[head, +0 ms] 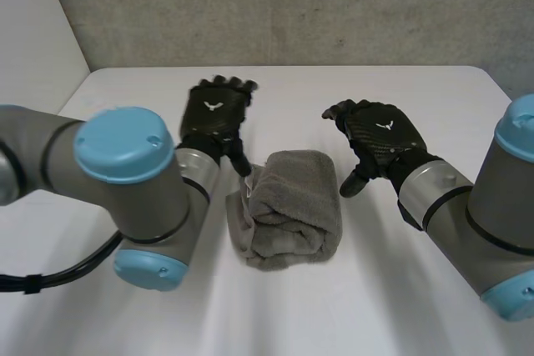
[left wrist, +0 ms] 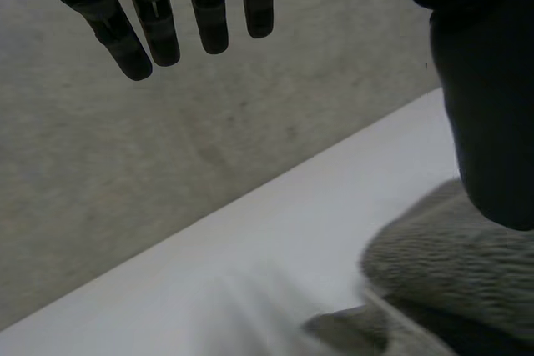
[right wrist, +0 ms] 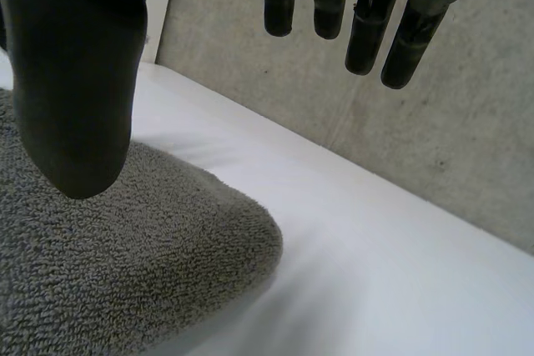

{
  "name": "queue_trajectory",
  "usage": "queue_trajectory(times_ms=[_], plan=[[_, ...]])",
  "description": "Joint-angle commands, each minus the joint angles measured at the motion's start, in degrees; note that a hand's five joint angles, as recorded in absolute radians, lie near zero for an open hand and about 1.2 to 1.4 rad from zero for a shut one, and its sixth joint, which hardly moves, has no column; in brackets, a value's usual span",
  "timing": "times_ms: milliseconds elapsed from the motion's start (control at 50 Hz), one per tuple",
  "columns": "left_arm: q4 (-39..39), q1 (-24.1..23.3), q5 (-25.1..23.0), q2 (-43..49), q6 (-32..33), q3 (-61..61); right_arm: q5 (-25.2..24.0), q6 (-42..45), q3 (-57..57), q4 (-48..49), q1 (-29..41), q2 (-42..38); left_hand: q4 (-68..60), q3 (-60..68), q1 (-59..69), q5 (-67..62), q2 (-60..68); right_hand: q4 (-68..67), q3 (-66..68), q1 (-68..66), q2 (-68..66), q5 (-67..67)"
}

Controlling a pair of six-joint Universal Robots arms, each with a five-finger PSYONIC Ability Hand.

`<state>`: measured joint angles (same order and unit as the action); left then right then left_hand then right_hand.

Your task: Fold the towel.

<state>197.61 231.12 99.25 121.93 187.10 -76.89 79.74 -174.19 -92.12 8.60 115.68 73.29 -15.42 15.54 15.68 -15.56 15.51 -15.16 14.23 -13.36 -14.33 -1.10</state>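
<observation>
Two hands hold nothing, the fingers of each spread apart and nearly straight. The left hand (head: 215, 114) hangs its fingers (left wrist: 158, 31) above bare counter (left wrist: 209, 289), pointing toward the wall (head: 292, 6), and its thumb (left wrist: 492, 122) reaches down over the left edge of the towel (head: 292, 206); I cannot tell whether it touches the cloth. The right hand (head: 380, 135) is loose in the same way, its thumb (right wrist: 79, 106) pointing down just beside the towel's right edge with a gap showing beneath it. One towel lies between them at the middle of the counter: grey terry, folded into a thick, rounded bundle, with a small pale tag (head: 247, 185) at its left edge near the left thumb. Around it the counter is white and smooth, with rounded far corners. Behind it stands a rough grey wall like concrete, and a plain white wall (head: 33, 22) meets it at the left. Two arms come in from the near side, the left arm (head: 50, 156) and the right arm (head: 467, 206), both grey. Four light-blue caps show in the head view, two on each arm.
</observation>
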Motion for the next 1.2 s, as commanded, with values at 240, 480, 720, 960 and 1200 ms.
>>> queue_trajectory(times_ms=[240, 480, 720, 960, 1200], plan=[[-1.2, -2.6, -3.9, 8.5, -0.2, -0.4, -1.8, -3.1, 12.6, -11.0, -1.1, -19.4, 1.7, -1.8, -1.9, 11.8, -1.8, 5.2, -4.2, 3.4, 4.3, 1.1], [-1.1, -2.5, -3.9, 3.8, 0.0, -8.8, -5.6, -2.7, 15.8, -13.1, -0.1, -21.7, 1.5, -1.6, -1.8, 11.6, -1.6, 5.2, -4.2, 3.4, 4.3, 1.1], [-1.1, -2.9, -3.0, 1.2, 0.0, -10.0, -5.7, -0.3, 15.0, -12.5, -0.3, -16.5, 1.5, -1.6, -1.8, 11.6, -1.6, 5.2, -4.2, 3.4, 4.3, 1.1], [-3.4, 3.6, -3.1, -15.1, 0.3, -8.0, 6.8, 1.2, 9.2, -5.6, -5.1, 6.1, 2.0, -2.1, -2.3, 12.2, -2.1, 5.2, -4.2, 3.4, 4.3, 1.1], [-14.7, 9.6, -2.7, -25.9, 0.1, -6.8, 11.3, 1.1, 9.1, -9.8, -7.8, 13.5, 3.5, -3.6, -3.8, 13.7, -3.6, 5.2, -4.2, 3.4, 4.3, 1.1]])
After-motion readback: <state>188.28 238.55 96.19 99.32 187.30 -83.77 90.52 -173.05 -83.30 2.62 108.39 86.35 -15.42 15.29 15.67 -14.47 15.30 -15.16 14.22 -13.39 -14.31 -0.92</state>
